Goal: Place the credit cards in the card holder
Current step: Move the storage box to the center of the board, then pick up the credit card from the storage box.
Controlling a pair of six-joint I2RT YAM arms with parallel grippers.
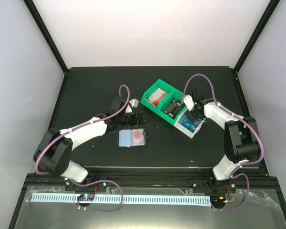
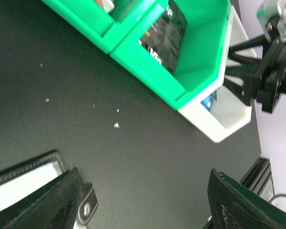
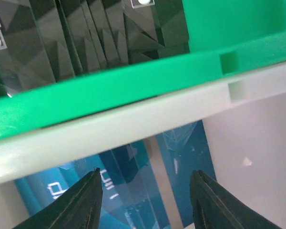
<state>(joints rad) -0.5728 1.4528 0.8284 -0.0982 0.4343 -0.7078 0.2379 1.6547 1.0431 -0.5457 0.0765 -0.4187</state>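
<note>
Credit cards point(image 3: 181, 152) of blue plastic lie flat in the white bin point(image 3: 133, 120) under our right gripper point(image 3: 145, 191), fingers apart; we judge them light, stiff, slick, best pinched at an edge, while our left gripper point(image 2: 145, 191), fingers apart, hovers by the card holder point(image 2: 24, 179).

**Black table carrying bins and the holder**

The black table point(image 1: 86, 90) is carrying three bins sitting in a touching, slanted row: one green bin point(image 2: 81, 24), a second green bin point(image 2: 205, 52) and a white bin point(image 2: 219, 121). Well apart from them, the card holder point(image 2: 19, 183) is lying open, and white specks point(image 2: 116, 125) are dotting the surface.
</note>
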